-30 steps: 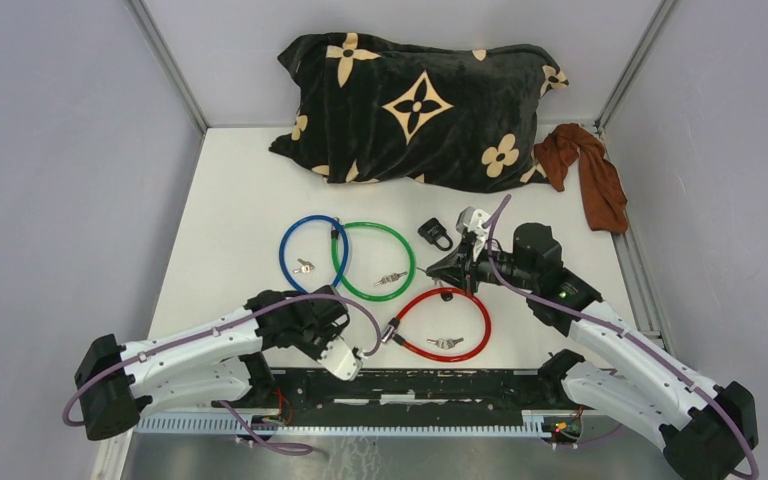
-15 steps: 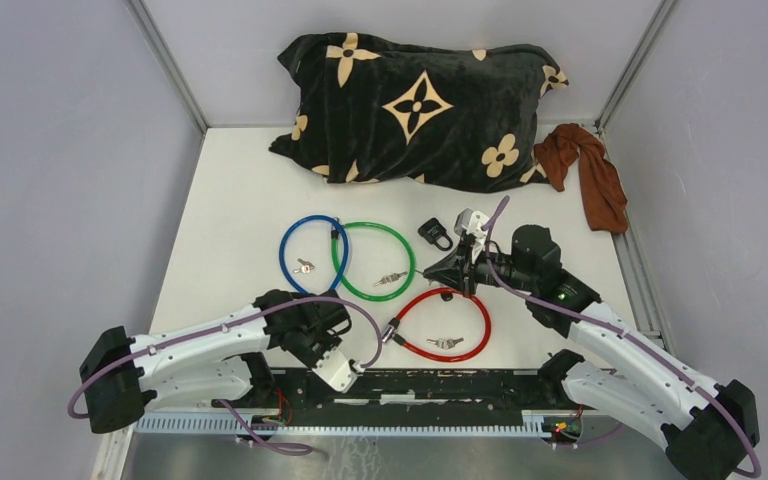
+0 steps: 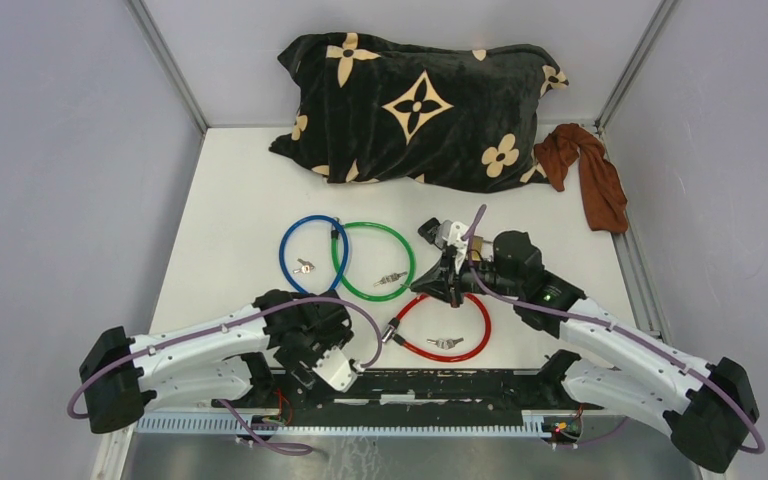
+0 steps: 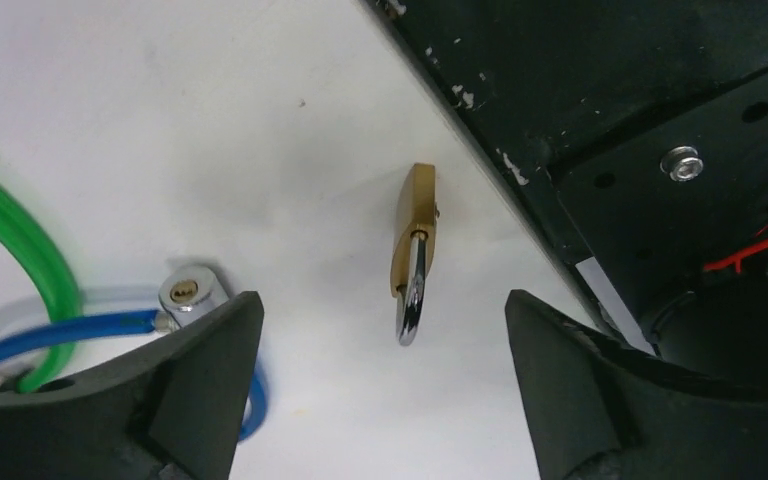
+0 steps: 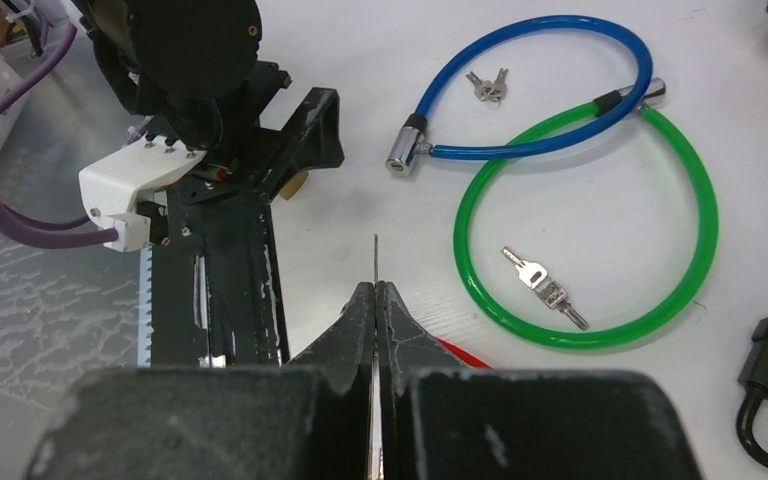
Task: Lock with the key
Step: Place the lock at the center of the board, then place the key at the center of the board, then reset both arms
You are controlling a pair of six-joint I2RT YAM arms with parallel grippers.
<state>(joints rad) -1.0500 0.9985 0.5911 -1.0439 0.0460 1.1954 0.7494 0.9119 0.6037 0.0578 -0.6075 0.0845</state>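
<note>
Seen from above, a green cable loop (image 3: 375, 224) lies in the middle of the white surface (image 3: 240, 200), linked with a blue cable loop (image 3: 282, 255) on its left. A black padlock (image 3: 432, 231) sits just beyond the green loop's upper right. The right pincer (image 3: 422, 286) hovers just beside the green loop's right edge. From the left wrist, the left pincer (image 4: 382, 310) stands spread wide, grasping nothing. A brass padlock (image 4: 415, 235) lies on the surface between its fingers, touching neither. It is right of the green loop's curve and close to the black base plate (image 4: 610, 120). Whether its shackle is snapped home cannot be told. From the right wrist, the right pincer is clenched on a thin key (image 5: 375, 258). Its blade pokes out edge-on, left of the green loop and well apart from the brass padlock. As a judgement, the work is near its end. The key is in grip, and only laying it down and drawing the arms back remain.
</note>
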